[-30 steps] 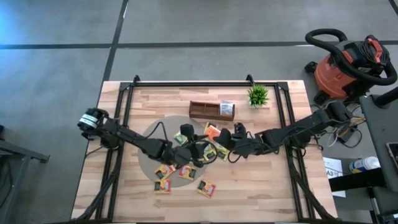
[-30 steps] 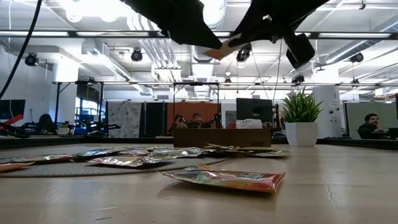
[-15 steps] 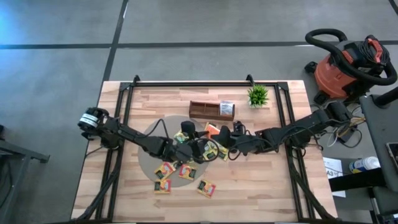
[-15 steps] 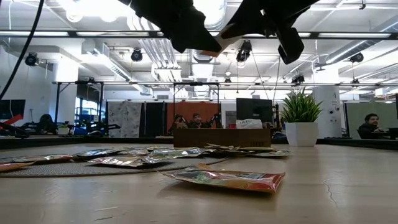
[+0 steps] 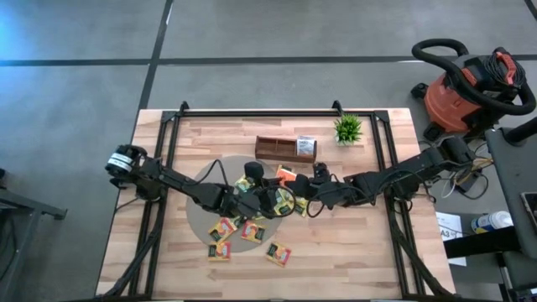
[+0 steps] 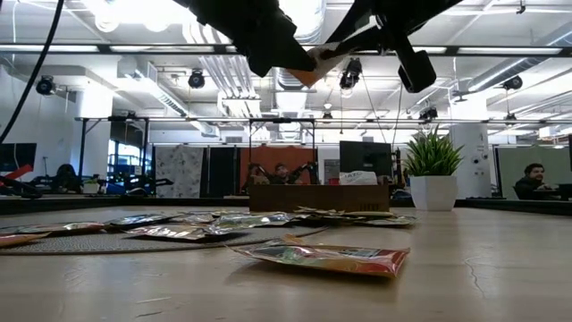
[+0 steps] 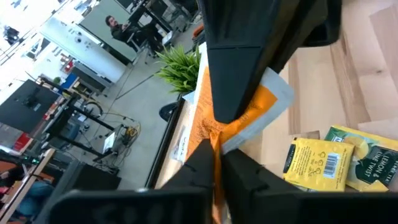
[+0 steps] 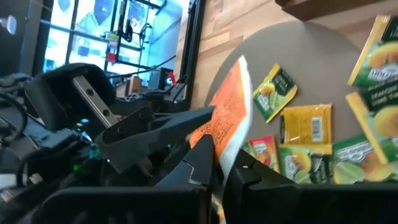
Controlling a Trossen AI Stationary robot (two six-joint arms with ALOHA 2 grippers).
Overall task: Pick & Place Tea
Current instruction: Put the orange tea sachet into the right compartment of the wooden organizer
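An orange-red and white tea sachet hangs in the air between my two grippers, high above the table's middle. My left gripper comes at it from the left and my right gripper from the right. Both are shut on it. The sachet also shows in the left wrist view and the right wrist view. Many other sachets lie flat on the table: yellow ones on a grey round mat, green ones, and one at the near side. My left gripper pinches one edge of the orange sachet between its two fingers, coming from the table's left. The sachet stands on edge, lifted clear of the table. My right gripper pinches the opposite side of the same sachet between its two fingers, coming from the table's right. One of its dark fingers lies over the sachet's face.
A brown wooden tray stands at the far middle, with a white sachet at its right end. A small green potted plant stands to its right. A black frame rail runs along the far edge.
The two grippers have stayed close to each other above the table: my left gripper has closed its fingers, my right gripper has stayed shut. The orange sachet now sits between both, still lifted clear.
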